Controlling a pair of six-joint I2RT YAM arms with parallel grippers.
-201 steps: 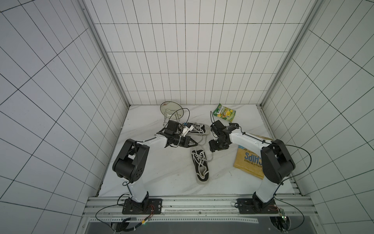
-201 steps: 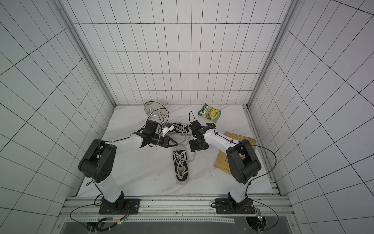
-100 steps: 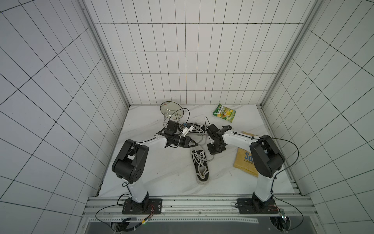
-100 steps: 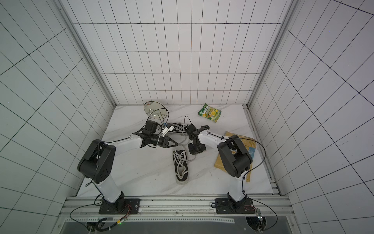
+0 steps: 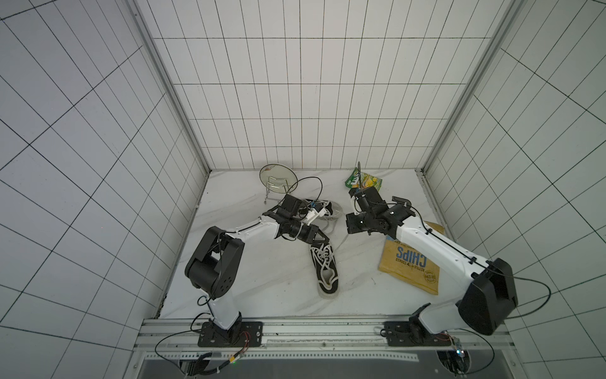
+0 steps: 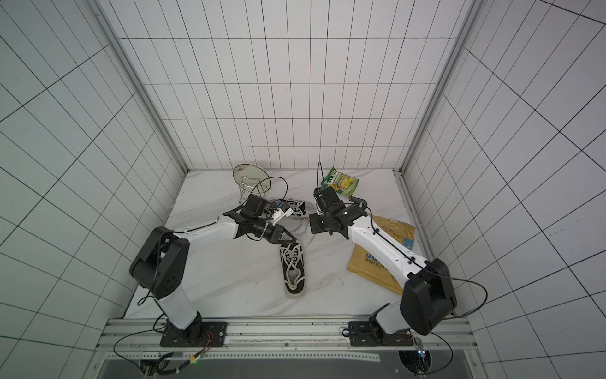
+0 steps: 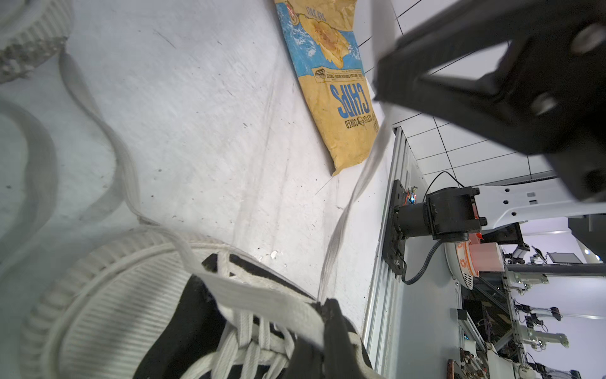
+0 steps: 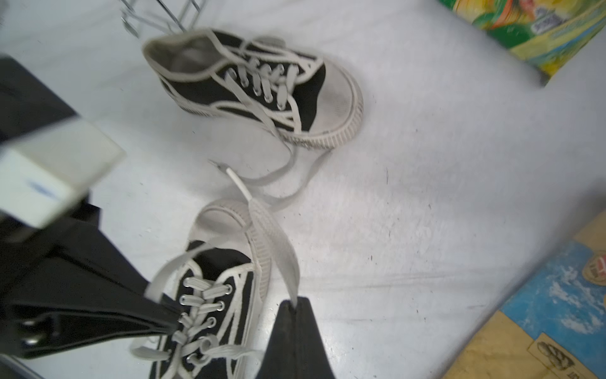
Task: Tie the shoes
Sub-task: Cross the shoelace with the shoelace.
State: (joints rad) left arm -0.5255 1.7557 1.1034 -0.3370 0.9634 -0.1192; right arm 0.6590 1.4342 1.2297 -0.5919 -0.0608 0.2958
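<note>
Two black canvas shoes with white laces lie on the marble table. The near shoe (image 5: pixel 324 269) (image 6: pixel 293 272) points its toe away from the front rail. The far shoe (image 5: pixel 331 210) (image 8: pixel 255 88) stands upright behind my left wrist, its laces loose on the table. My left gripper (image 5: pixel 323 237) (image 7: pixel 328 305) hangs over the near shoe's toe end, shut on one of its laces. My right gripper (image 5: pixel 350 229) (image 8: pixel 296 301) is to the right of that shoe, shut on its other lace, which runs back across the toe cap (image 8: pixel 226 213).
A yellow and blue chips bag (image 5: pixel 410 265) lies under my right forearm. A green snack bag (image 5: pixel 364 179) sits at the back right. A glass plate in a wire rack (image 5: pixel 278 175) stands at the back left. The metal rail (image 5: pixel 324 325) borders the front.
My right gripper has closed on a lace of the near shoe, after reaching in toward the shoe, and has risen. The left gripper has barely moved.
</note>
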